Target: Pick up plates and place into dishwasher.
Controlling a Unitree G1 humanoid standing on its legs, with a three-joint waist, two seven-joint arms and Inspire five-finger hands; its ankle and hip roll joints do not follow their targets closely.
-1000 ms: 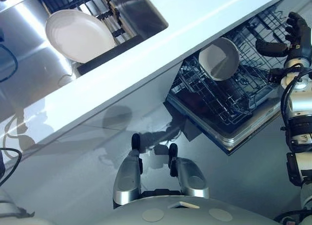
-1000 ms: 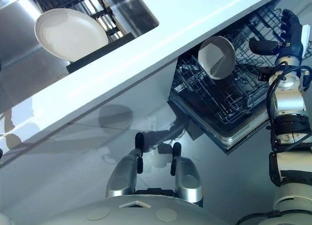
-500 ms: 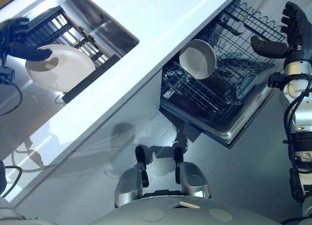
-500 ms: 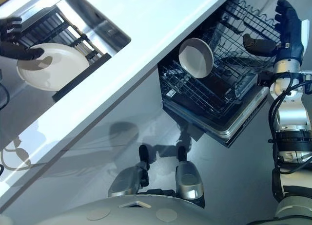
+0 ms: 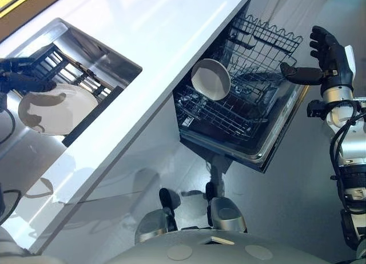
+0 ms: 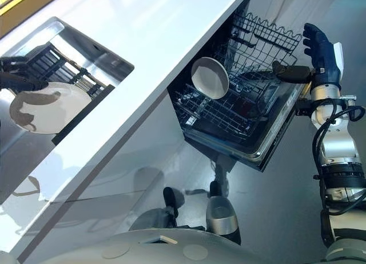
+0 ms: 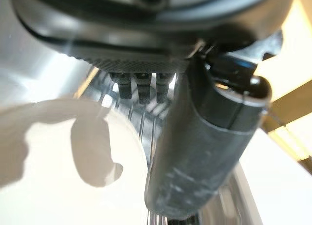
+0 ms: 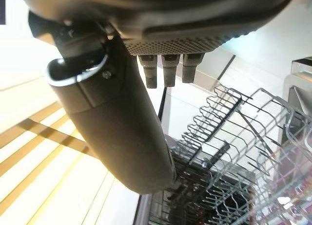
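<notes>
Left eye view: left hand [image 5: 17, 80] is hovering, released, over the plate [image 5: 63, 110] in the sink [image 5: 97, 50]. Right hand [image 5: 331, 61] is hanging, fingers spread, beside the dishwasher rack [image 5: 217, 112].

The left hand [image 5: 14, 78] reached in at the far left edge of the head views, stretched forward. Its fingers [image 5: 24, 63] were straight and its thumb [image 5: 35, 86] was spread apart from them, gripping nothing. Its wrist view agreed: the thumb [image 7: 204, 152] lay long and extended, with the fingertips [image 7: 141, 86] in a short straight row beside it. The right arm [image 5: 350, 161] rose nearly upright along the right side, its wrist [image 5: 337, 95] barely bent. The right hand [image 5: 327, 57] was held high, palm turned leftward, with fingers [image 5: 323, 38] straight and pointing up and the thumb [image 5: 298, 74] jutting sideways. It was empty and touched nothing.
</notes>
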